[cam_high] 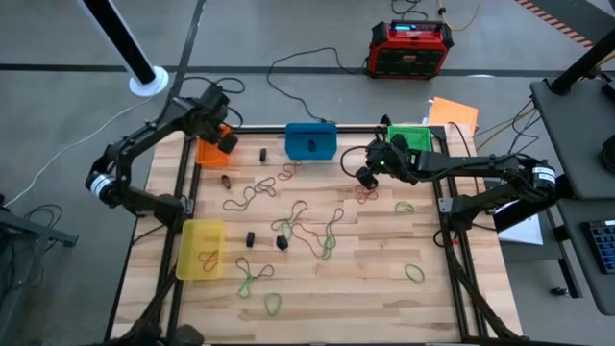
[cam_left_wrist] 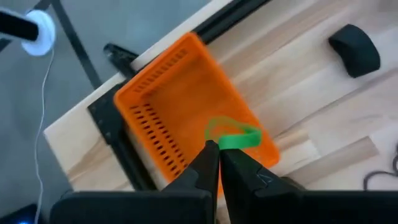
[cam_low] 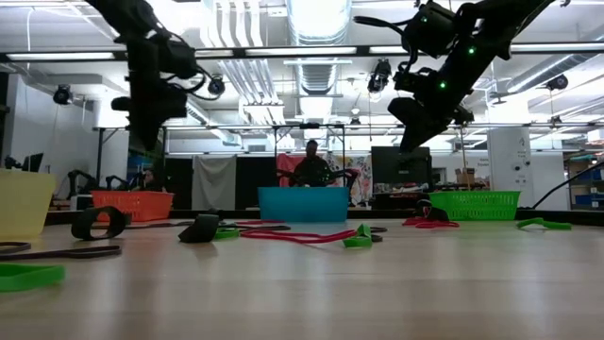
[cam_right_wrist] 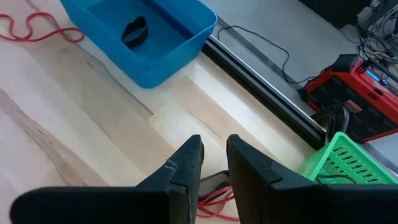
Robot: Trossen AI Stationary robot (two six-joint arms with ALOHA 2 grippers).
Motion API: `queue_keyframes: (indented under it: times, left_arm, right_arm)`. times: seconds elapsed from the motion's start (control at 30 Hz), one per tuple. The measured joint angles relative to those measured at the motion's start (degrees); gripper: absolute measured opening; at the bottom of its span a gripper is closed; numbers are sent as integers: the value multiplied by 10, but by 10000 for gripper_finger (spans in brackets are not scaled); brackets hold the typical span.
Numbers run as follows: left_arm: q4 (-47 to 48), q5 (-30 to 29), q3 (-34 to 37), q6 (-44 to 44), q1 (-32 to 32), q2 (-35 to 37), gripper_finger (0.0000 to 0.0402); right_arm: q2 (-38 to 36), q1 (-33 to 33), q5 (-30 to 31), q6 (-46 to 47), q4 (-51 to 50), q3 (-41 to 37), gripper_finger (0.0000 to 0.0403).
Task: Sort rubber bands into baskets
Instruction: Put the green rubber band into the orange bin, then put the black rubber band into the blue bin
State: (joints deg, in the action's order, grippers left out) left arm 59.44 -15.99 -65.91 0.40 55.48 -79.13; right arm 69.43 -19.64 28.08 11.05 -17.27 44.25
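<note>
Over the back left corner of the table [cam_high: 384,288], the left gripper [cam_left_wrist: 219,148] hangs above the orange basket [cam_left_wrist: 168,99], jaws pinched tight on a green rubber band [cam_left_wrist: 233,137] that dangles right over the basket's near wall. Odd pairing, green band over orange bin, with the green basket [cam_high: 411,136] sitting way across at the back right. If the drop is meant here, my read is it wants to slide a touch further inward so the loop clears the rim before the jaws part; a floppy band like that could drape over the wall and slip out.

Across the table, the right gripper [cam_right_wrist: 211,163] hovers above the boards between the blue basket [cam_right_wrist: 149,37] and the green one, fingers narrowly apart, holding nothing I can make out, with a red band [cam_right_wrist: 214,198] on the wood just below its tips.

Plenty more bands lie scattered mid-table, and the yellow basket [cam_high: 201,248] waits at the front left.
</note>
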Motion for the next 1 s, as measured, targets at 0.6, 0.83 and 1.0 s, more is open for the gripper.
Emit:
queue_keyframes:
  times: [0.6, 0.83, 1.0]
  left_arm:
    - [5, -128, 0, -18, 5, -115, 4]
    - [3, -131, 0, -18, 5, -115, 39]
    - [0, -131, 0, -9, 4, -115, 64]
  right_arm:
    - [0, 0, 0, 5, 1, -11, 68]
    - [0, 0, 0, 5, 2, -14, 68]
    - [0, 0, 0, 5, 3, -14, 68]
